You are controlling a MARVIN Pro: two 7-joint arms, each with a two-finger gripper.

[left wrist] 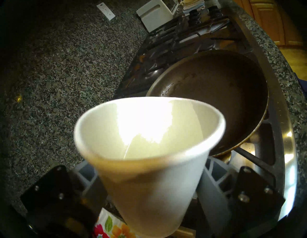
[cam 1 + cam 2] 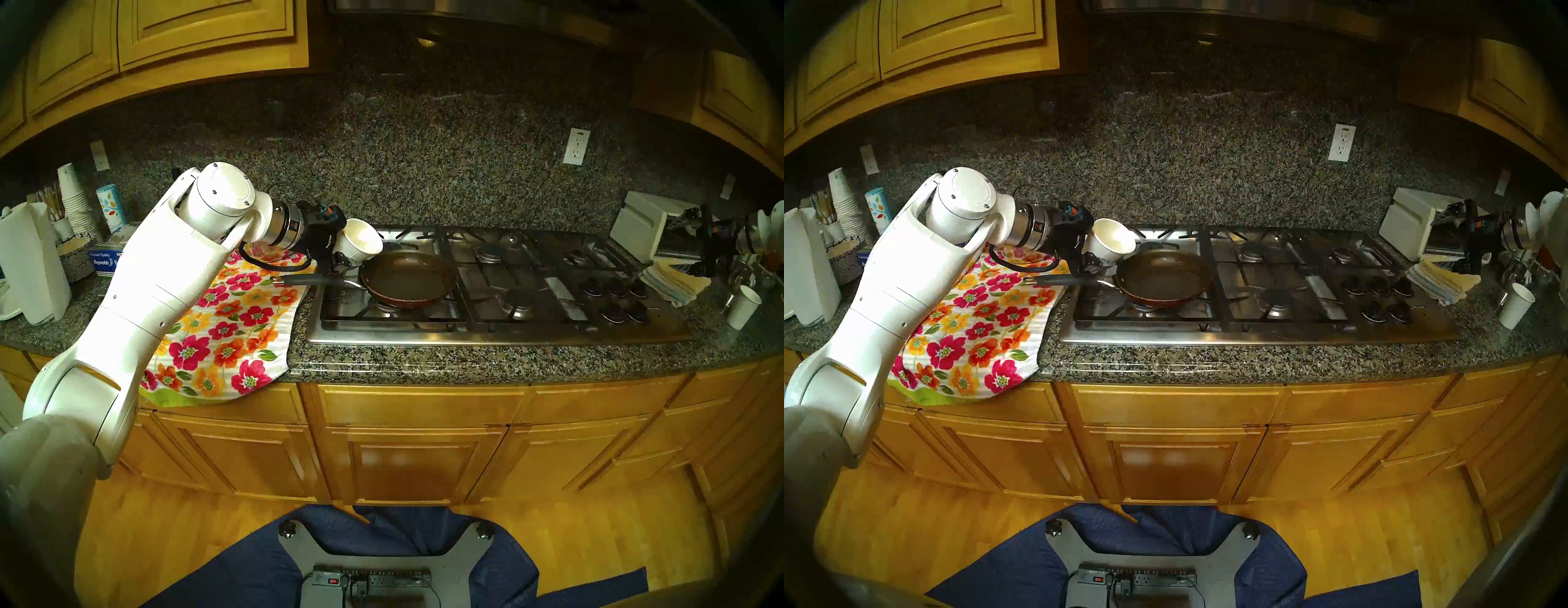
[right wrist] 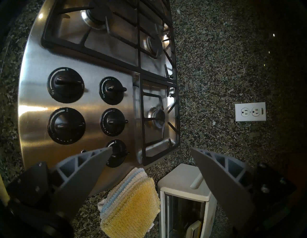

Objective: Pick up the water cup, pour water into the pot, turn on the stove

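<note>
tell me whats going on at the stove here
The left gripper holds a white paper cup, tipped on its side with its mouth over the edge of the frying pan on the stove's front left burner. The right gripper hangs open near the black knobs, touching none of them.

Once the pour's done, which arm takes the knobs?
Right. Its open pincer hangs empty beside the stove's knobs; the left pincer is shut on the water cup over the pan.
</note>
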